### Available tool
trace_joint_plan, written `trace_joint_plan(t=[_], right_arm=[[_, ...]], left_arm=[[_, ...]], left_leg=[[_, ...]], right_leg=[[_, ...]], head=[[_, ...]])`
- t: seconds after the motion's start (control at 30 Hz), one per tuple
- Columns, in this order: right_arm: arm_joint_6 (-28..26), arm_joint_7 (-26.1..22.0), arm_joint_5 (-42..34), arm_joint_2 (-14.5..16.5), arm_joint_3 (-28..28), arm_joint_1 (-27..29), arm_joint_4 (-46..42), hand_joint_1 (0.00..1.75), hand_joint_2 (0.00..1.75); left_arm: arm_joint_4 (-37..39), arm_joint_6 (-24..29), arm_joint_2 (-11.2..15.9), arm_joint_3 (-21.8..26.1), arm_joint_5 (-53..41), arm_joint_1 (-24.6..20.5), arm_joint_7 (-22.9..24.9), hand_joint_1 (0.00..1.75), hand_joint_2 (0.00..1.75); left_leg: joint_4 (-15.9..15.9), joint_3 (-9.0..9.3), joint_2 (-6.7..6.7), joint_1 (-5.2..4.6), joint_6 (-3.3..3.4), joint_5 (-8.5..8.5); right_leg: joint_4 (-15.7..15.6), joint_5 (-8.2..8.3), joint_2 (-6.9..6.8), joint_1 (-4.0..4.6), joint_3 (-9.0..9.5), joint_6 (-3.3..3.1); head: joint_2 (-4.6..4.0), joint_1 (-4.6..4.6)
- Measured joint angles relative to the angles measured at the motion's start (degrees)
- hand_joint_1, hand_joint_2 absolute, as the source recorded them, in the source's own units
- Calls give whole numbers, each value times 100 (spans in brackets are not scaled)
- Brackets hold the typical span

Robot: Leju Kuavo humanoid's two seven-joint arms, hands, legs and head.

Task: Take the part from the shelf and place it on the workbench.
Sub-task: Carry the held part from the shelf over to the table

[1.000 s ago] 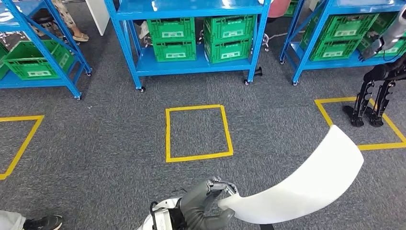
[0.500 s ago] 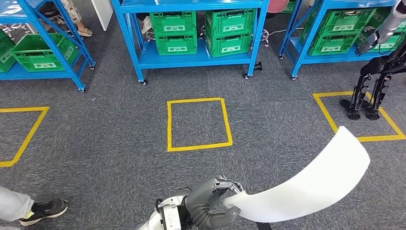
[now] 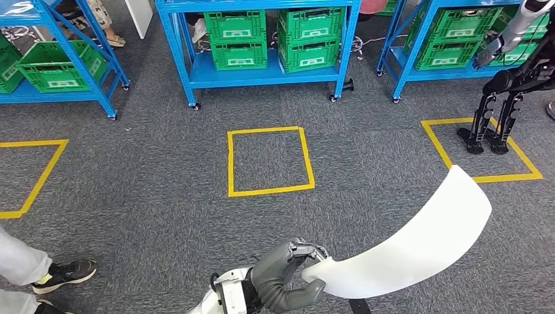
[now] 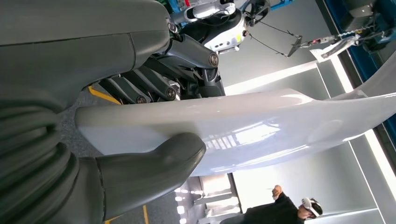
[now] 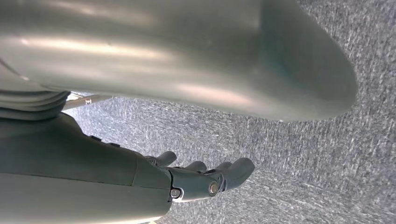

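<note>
The part (image 3: 419,245) is a long, curved white panel. My left hand (image 3: 288,271) grips it by one end at the bottom of the head view, and the panel sweeps up and to the right above the carpet. In the left wrist view the thick grey thumb (image 4: 154,163) presses on one face of the white panel (image 4: 243,126) and the darker fingers (image 4: 140,88) lie on the other. My right hand (image 5: 205,179) hangs over the grey carpet with its fingers stretched out and nothing in them.
Blue shelves (image 3: 262,75) with green crates (image 3: 239,42) line the far side. A yellow tape square (image 3: 269,161) marks the carpet ahead, with another (image 3: 481,147) at the right where a second robot's legs (image 3: 494,121) stand. A person's shoe (image 3: 62,273) is at lower left.
The whole picture has shifted, so the camera has moved. My left hand keeps its grip on the white panel. A person's leg and shoe have come further in at lower left.
</note>
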Motion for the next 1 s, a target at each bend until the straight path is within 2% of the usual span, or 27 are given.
trace_joint_plan(t=[0.03, 0.07, 0.1, 0.17, 0.2, 0.23, 0.27, 0.3, 0.33, 0.37, 0.4, 0.43, 0.47, 0.53, 0.57, 0.6, 0.67, 0.7, 0.73, 0.77, 0.8, 0.83, 0.87, 0.9, 0.93, 0.97, 1.0], right_arm=[[3, 5, 10, 0, 0, 0, 0, 0, 0], [5, 11, 17, 1, 0, 0, 1, 0, 0], [7, 17, 20, 1, 0, 1, 1, 0, 0], [8, 25, 25, 2, 0, 0, 1, 0, 0], [7, 23, 28, 2, 0, 0, 1, 0, 0], [6, 16, 29, 2, -1, 2, 1, 0, 0], [4, 2, 31, 2, -1, 2, 1, 0, 0], [2, -23, 32, 2, -2, 1, 0, 0, 0], [-5, -73, 33, 2, -2, -4, -1, 0, 0], [-12, -143, 33, 3, -2, -16, -3, 0, 0], [-19, -244, 29, 7, -2, -31, -6, 0, 0], [-22, -394, 15, 14, -4, -47, -9, 0, 0], [-17, -580, -11, 25, -9, -66, -14, 0, 0], [30, -1081, -114, 68, -37, -112, -39, 0, 0], [68, -1335, -170, 99, -61, -152, -60, 0, 0], [102, -1557, -218, 137, -87, -198, -84, 0, 0], [145, -1839, -272, 211, -133, -286, -124, 0, 0], [158, -1918, -285, 243, -148, -316, -140, 0, 0], [175, -1974, -293, 270, -160, -340, -154, 0, 0], [189, -2021, -297, 293, -170, -361, -166, 0, 0], [200, -2051, -302, 313, -180, -381, -176, 0, 0], [209, -2078, -311, 333, -188, -399, -186, 0, 0], [215, -2105, -325, 354, -195, -415, -199, 0, 0], [222, -2130, -340, 372, -206, -430, -211, 0, 0], [234, -2153, -364, 386, -222, -442, -222, 0, 0], [248, -2177, -388, 397, -244, -452, -230, 0, 0], [263, -2198, -414, 402, -268, -461, -232, 0, 0]], left_arm=[[0, 4, -3, 1, 0, 0, 0, 175, 175], [-1, 8, -7, 1, 0, 0, 0, 175, 175], [-1, 12, -11, 1, 0, -1, 1, 175, 175], [-2, 23, -14, 1, 0, 2, 2, 175, 175], [-2, 28, -13, 2, 0, 5, 2, 175, 175], [-2, 33, -10, 4, 0, 9, 2, 175, 175], [-1, 37, -9, 7, 0, 12, 2, 175, 175], [-1, 42, -7, 10, 0, 14, 2, 175, 175], [-1, 49, -7, 13, 0, 15, 2, 175, 175], [-3, 62, -8, 15, -1, 16, 2, 175, 175], [-4, 75, -9, 17, -2, 17, 2, 175, 175], [-5, 91, -8, 20, -3, 18, 1, 175, 175], [-6, 107, -7, 23, -5, 19, 0, 175, 175], [-5, 137, 4, 27, -11, 25, -2, 175, 175], [-4, 152, 12, 28, -13, 32, -5, 175, 175], [-3, 164, 23, 29, -15, 39, -9, 175, 175], [1, 185, 45, 30, -15, 60, -18, 175, 175], [7, 195, 58, 30, -15, 75, -22, 175, 175], [16, 202, 70, 31, -15, 90, -25, 175, 175], [26, 208, 81, 31, -15, 105, -27, 175, 175], [33, 209, 89, 32, -15, 115, -29, 175, 175], [36, 211, 92, 32, -15, 121, -30, 175, 175], [35, 214, 94, 32, -15, 122, -31, 175, 175], [33, 217, 93, 32, -15, 122, -32, 175, 175], [31, 221, 93, 33, -15, 123, -33, 175, 175], [28, 223, 93, 34, -15, 127, -34, 175, 175], [28, 225, 93, 37, -15, 132, -34, 175, 175]], left_leg=[[-13, -36, 11, -2, 60, 43], [-28, -77, 21, 2, 120, 97], [-42, -132, 30, 11, 170, 161], [-36, -277, 38, 1, 222, 287], [-27, -359, 40, -10, 230, 350], [-14, -441, 42, -20, 232, 410], [5, -522, 44, -26, 227, 464], [31, -606, 44, -29, 216, 512], [65, -679, 43, -29, 200, 553], [104, -748, 42, -38, 177, 588], [136, -793, 44, -45, 149, 619], [161, -821, 46, -52, 117, 648], [164, -837, 49, -57, 83, 682], [158, -871, 48, -53, 11, 735], [215, -917, 39, -47, -28, 660], [368, -993, 30, -40, -68, 493], [985, -1205, 17, -10, -137, -26], [1346, -1297, 16, 3, -164, -212], [1615, -1336, 16, 15, -183, -281], [1716, -1288, 16, 25, -193, -230], [1604, -1135, 17, 34, -193, -98], [1294, -879, 17, 41, -183, 42], [861, -565, 17, 43, -162, 97], [470, -287, 14, 35, -133, 100], [178, -106, 12, 25, -100, 62], [17, -24, 10, 17, -67, 17], [-17, -28, 9, 8, -41, 21]], right_leg=[[13, -15, 3, -11, -15, 36], [87, -113, 7, -19, -53, 64], [270, -314, 13, -22, -127, 81], [949, -870, 24, -14, -352, 102], [1309, -1059, 29, -11, -442, 109], [1549, -1115, 32, -6, -463, 110], [1597, -1046, 34, -1, -390, 104], [1438, -905, 35, 5, -207, 90], [1090, -778, 35, 11, 78, 70], [665, -738, 35, 24, 382, 41], [328, -733, 38, 41, 610, 7], [101, -772, 40, 57, 746, -29], [20, -801, 44, 75, 770, -66], [6, -716, 39, 63, 697, -148], [-4, -651, 34, 50, 642, -197], [-16, -584, 33, 34, 574, -236], [-18, -472, 35, 29, 424, -276], [-17, -421, 33, 29, 354, -273], [-15, -368, 24, 30, 286, -267], [-13, -318, 14, 30, 221, -258], [-11, -270, 6, 29, 162, -246], [-10, -226, 3, 29, 113, -231], [-6, -187, 4, 31, 78, -209], [-2, -151, 5, 35, 55, -181], [2, -121, 6, 39, 43, -148], [9, -105, 5, 44, 35, -119], [10, -119, 5, 47, 31, -125]], head=[[0, 1], [0, 10], [0, 26], [0, 67], [0, 80], [0, 86], [0, 89], [0, 93], [0, 99], [0, 110], [0, 114], [0, 115], [0, 113], [0, 103], [0, 94], [0, 74], [0, 29], [0, 10], [0, 1], [0, -6], [0, -12], [0, -14], [0, -16], [0, -16], [0, -13], [0, -8], [0, -2]])
